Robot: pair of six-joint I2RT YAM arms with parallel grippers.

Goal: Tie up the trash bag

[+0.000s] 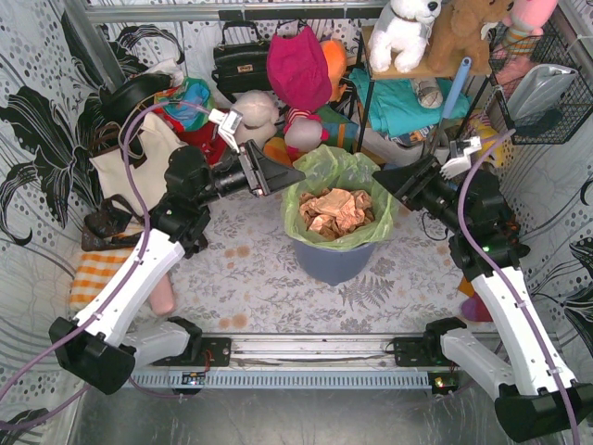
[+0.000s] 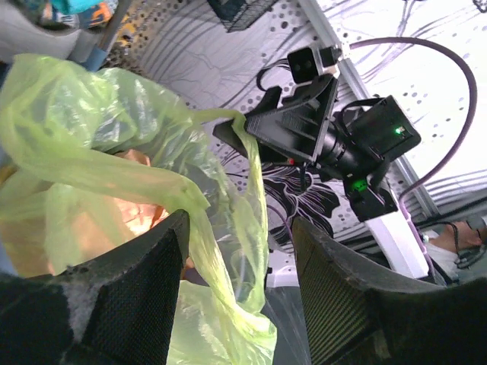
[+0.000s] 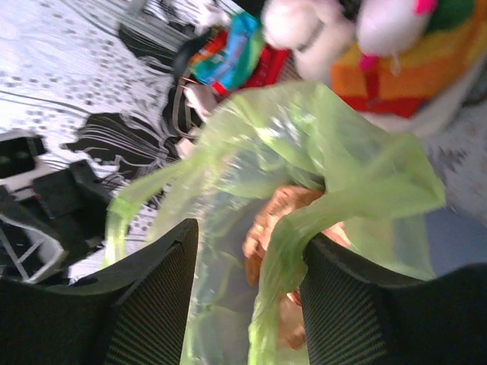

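Note:
The trash bag [image 1: 338, 176] is thin light-green plastic lining a bin, with crumpled tan paper [image 1: 338, 211] inside. My left gripper [image 1: 293, 175] is open at the bag's left rim. In the left wrist view a twisted strip of the bag [image 2: 228, 251] hangs between the spread fingers [image 2: 144, 289] of the gripper [image 2: 240, 228]. My right gripper [image 1: 382, 176] is open at the right rim. In the right wrist view a fold of the bag [image 3: 319, 144] lies between its jaws [image 3: 249, 236], against the right finger [image 3: 358, 304].
The round blue-grey bin [image 1: 334, 262] stands mid-table. Behind it are plush toys [image 1: 296, 69], a black handbag [image 1: 243, 60] and a shelf. A white canvas tote [image 1: 139, 158] and an orange checked cloth [image 1: 97, 273] lie at the left. A wire basket [image 1: 547, 83] hangs at the right.

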